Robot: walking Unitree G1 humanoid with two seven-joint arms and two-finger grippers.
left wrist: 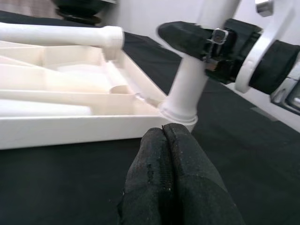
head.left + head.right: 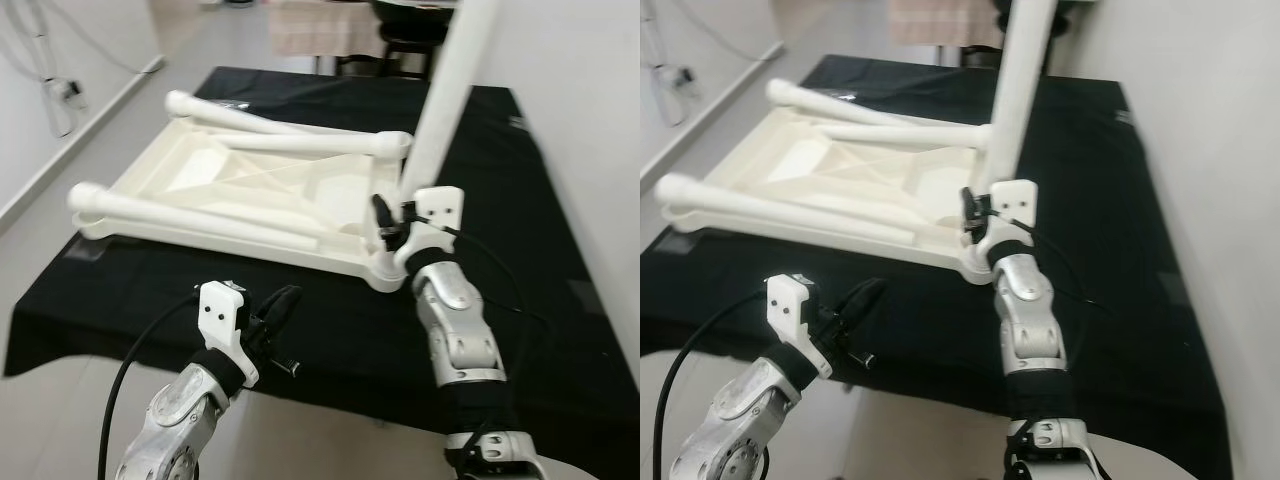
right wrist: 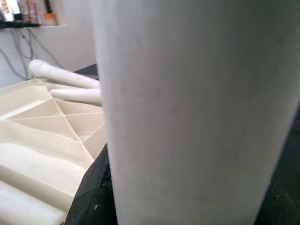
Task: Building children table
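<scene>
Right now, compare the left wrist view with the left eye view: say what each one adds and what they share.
Left wrist view: the left pincer shut with nothing in it, and the upright leg seated in its corner socket, close up. Left eye view: the whole upturned tabletop on the black cloth, with three legs lying flat. Both: the right pincer gripping the upright leg near its base.

The upright leg [image 2: 452, 75] runs out of the top edge, so its upper end is cut off. In the right wrist view it hides most of the scene, and the right gripper's fingers [image 3: 93, 197] show as dark blurs beside it. The table [image 2: 560, 330] runs off the left edge.
</scene>
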